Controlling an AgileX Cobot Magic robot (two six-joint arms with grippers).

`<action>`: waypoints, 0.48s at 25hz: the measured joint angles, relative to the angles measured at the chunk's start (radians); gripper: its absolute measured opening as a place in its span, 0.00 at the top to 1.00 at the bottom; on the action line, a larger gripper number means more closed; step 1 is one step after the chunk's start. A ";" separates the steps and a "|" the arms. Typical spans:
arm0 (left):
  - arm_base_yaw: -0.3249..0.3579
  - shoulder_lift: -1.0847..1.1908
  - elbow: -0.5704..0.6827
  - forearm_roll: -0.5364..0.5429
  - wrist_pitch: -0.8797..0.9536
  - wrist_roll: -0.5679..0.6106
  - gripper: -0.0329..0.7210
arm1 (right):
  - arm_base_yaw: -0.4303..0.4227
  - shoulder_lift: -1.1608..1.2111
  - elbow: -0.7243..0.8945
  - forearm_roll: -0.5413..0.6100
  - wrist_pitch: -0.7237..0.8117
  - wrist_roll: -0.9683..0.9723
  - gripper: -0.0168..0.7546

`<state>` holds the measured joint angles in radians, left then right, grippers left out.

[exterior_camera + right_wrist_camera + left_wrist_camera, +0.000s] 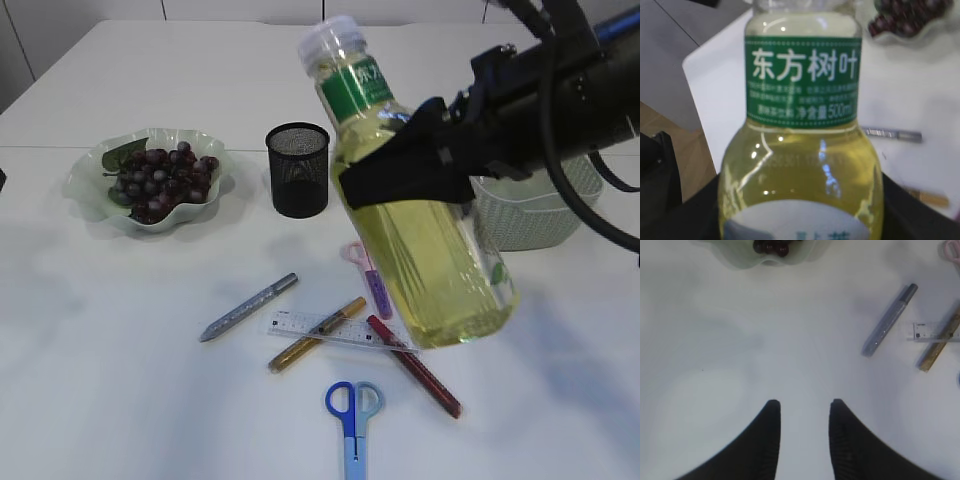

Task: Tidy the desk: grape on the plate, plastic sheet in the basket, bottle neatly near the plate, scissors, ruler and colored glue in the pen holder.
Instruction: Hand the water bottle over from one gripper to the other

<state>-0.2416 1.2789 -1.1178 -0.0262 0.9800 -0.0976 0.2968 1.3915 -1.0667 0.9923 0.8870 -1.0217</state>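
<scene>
A large bottle (415, 190) of yellow liquid, clamped by the right gripper (400, 170), hangs tilted across the centre and right of the exterior view, blocking the way to the basket (540, 215) behind it. Lower centre is cluttered: silver pen (247, 307), gold pen (316, 334), ruler (300, 325), red pen (413, 365), pink scissors (372, 282) and blue scissors (353, 425) lie close together. Bare table (90, 350) fills the lower left, and a gap separates the grape plate (95, 170) from the mesh pen holder (297, 169).

Bottle (420, 200) of yellow liquid, tilted, held aloft above glue pens (313, 335)
</scene>
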 joint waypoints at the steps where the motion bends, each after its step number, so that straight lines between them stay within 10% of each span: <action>1: 0.000 0.000 0.000 0.000 -0.011 0.000 0.63 | 0.000 0.000 0.000 0.072 0.001 -0.073 0.38; 12: 0.000 0.000 0.001 -0.002 -0.120 0.000 0.63 | 0.000 0.000 0.000 0.473 0.042 -0.509 0.38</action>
<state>-0.2416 1.2789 -1.1170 -0.0282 0.8603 -0.0976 0.2968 1.3915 -1.0662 1.4649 0.9293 -1.5304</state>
